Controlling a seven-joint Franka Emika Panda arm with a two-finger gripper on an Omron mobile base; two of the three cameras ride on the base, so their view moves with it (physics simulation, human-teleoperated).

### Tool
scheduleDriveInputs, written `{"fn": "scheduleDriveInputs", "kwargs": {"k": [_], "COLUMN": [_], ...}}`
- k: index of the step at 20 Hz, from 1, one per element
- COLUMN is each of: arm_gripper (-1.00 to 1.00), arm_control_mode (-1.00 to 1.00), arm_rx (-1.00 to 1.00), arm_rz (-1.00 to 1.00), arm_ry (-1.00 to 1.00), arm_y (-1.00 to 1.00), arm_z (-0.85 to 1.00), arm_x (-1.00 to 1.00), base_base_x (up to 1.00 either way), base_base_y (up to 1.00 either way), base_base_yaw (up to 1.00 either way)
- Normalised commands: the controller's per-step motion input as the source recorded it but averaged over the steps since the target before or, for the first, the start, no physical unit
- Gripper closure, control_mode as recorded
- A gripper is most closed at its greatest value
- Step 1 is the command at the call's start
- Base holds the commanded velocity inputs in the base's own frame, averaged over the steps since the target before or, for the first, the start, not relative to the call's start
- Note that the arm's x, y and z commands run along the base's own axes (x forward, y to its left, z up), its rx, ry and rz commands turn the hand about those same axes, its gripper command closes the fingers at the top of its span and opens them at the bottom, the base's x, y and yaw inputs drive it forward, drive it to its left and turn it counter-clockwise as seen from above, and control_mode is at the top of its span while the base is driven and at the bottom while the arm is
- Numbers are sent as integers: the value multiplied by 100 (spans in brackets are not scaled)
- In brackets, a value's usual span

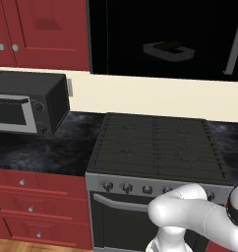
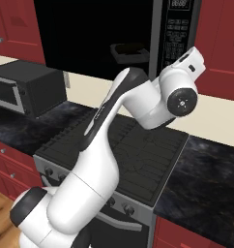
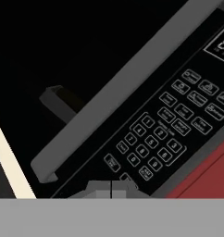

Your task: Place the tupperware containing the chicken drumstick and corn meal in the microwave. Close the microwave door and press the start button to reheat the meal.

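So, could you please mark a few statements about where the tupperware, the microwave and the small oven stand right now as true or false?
1. The tupperware sits inside the microwave cavity. True.
2. The tupperware rests on the stove. False: the burners are bare; the tray is up in the cavity.
3. The keypad is close in front of the hand camera. True.
4. The small countertop oven stands to the right of the stove. False: it stands on the counter to the left.
5. The cabinets beside the microwave are blue. False: they are red.
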Motion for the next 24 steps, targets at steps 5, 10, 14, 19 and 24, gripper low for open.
{"fn": "scheduleDriveInputs", "kwargs": {"k": [5,10,14,19,24], "arm_gripper": [100,100,100,100,100], "arm_control_mode": [-100,-100,-100,-100,-100], "arm_rx": [0,0,0,0,0], "arm_rz": [0,0,0,0,0], "arm_ry": [1,2,2,2,0], "arm_y": [-12,0,-3,-3,-13], "arm_z": [0,0,0,-3,-4], "arm_x": [13,16,17,19,16], "base_base_x": [0,0,0,0,0], "base_base_y": [0,0,0,0,0], "base_base_yaw": [0,0,0,0,0]}}
